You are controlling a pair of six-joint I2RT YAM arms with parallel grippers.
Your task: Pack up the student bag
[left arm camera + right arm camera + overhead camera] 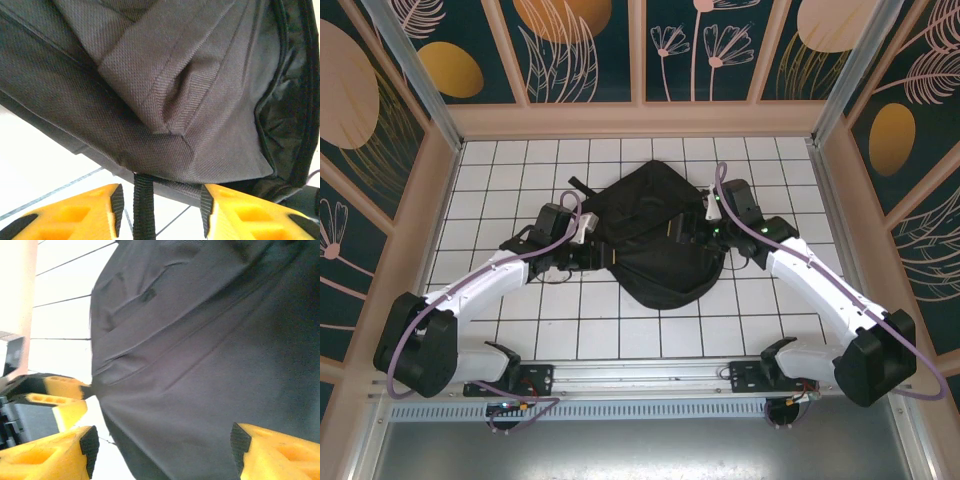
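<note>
- The student bag (655,225), a large black rounded backpack of soft woven fabric, lies flat near the middle of the white tiled table (620,330), with one arm at each side of it.
- The left gripper (161,192), with yellow fingers and black pads, sits at the bag's left edge. Its jaws stand apart and grip nothing.
- A narrow black webbing strap (144,210) hangs from the bag's hem and runs down through the gap between those jaws, touching neither pad. The gripper appears to be lined up on this strap so that closing would give it a hold on the webbing.
- The right gripper (163,432) is at the opposite edge, its jaws spread wide and empty, with the dark bag panel stretching across the space ahead of them. Whether the fingers press on the cloth cannot be told.
- Flanking the bag from both sides suits a limp object: one arm can likely pin or lift an edge while the other works the opening.
- In the left wrist view a zipper line curves down the bag's right side, with looser lining showing beside it. How far it is open is unclear.
- Packing seems at an early stage, with no items to load visible on the table.
</note>
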